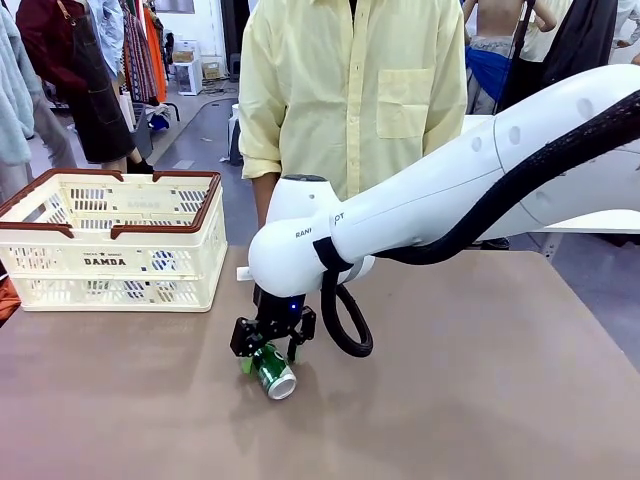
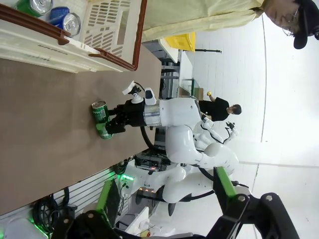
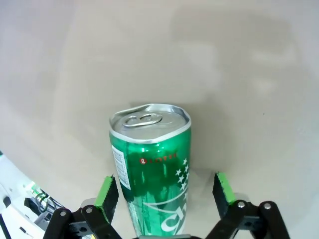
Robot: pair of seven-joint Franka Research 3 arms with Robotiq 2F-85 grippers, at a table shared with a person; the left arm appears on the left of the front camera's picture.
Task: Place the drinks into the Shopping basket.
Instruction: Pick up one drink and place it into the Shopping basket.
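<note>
Green can (image 3: 152, 169): lies on its side on the table, between the right gripper's two green pads, with a clear gap on each side; its silver pull-tab end looks dented along the rim.
Right gripper (image 1: 266, 358): jaws spread wide around the can, holding nothing; the pads (image 3: 107, 194) stand off the can's sides.
Same can from the front (image 1: 272, 371): on the brown table (image 1: 480, 400), silver end toward the robot's side, just under the gripper.
Right arm (image 1: 440, 190): comes in from the right, reaches across the middle and bends down to the can, a black cable looped below the wrist.
Left gripper: jaws wide apart, nothing held; its dark fingers reach plainly into the bottom of the left wrist view.
Shopping basket (image 1: 110, 262): cream, slotted, with a dark red-brown rim, at the table's left, well apart from the can on the table.
Cans in the basket: a blue can (image 2: 67, 20) and what seems to be another green one (image 2: 35, 6), partly cut off at the frame edge, lie inside side by side.
Person (image 1: 350, 90): stands at the far side of the table in a pale yellow shirt, behind the right arm.
</note>
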